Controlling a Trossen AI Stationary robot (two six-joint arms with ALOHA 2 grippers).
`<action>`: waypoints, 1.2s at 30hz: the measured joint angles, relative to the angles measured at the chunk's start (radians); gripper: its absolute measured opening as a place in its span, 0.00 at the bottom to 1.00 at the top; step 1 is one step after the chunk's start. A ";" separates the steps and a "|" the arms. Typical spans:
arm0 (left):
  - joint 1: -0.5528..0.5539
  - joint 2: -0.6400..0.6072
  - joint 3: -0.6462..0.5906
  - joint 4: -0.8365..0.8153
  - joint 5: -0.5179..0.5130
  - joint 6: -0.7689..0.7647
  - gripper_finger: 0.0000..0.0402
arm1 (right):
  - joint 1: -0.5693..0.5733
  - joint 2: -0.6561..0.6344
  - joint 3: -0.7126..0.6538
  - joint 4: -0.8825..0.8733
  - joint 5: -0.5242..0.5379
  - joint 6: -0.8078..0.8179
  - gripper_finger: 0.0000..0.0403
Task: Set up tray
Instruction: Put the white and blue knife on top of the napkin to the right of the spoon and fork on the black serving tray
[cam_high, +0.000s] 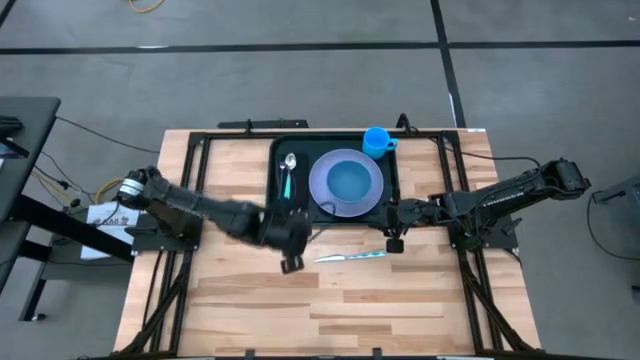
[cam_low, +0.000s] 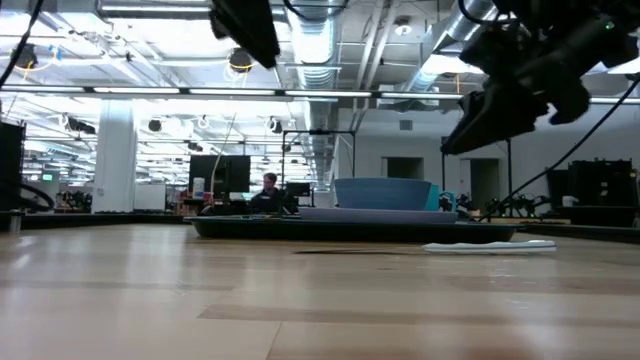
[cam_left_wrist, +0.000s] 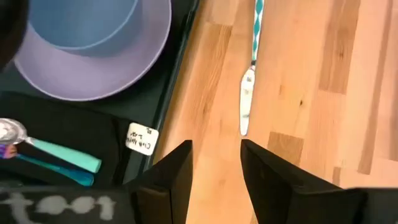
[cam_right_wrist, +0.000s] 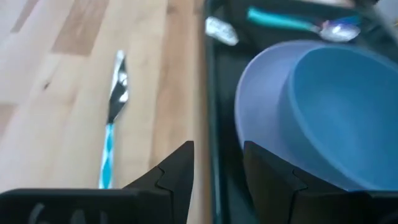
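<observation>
The high view looked straight down on the whole wooden table (cam_high: 330, 290), taking in the floor around it. The low view sat at table-top level, facing across the boards into the room. Each wrist view looked down from close above the table past its own fingers. All four shared the tray (cam_high: 300, 215) with its lavender plate (cam_high: 345, 183); the knife (cam_high: 352, 257) appeared in every view too, though only as a pale sliver, probably, in the low one.
</observation>
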 joint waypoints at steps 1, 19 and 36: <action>-0.032 0.000 0.000 -0.001 -0.037 -0.023 0.31 | 0.004 0.000 0.000 -0.014 -0.014 0.009 0.33; -0.246 0.125 -0.001 0.048 -0.193 -0.199 0.31 | 0.115 0.001 0.000 -0.205 -0.133 0.341 0.33; -0.244 0.154 -0.001 0.078 -0.198 -0.209 0.31 | 0.228 0.296 0.005 -0.177 -0.125 0.383 0.33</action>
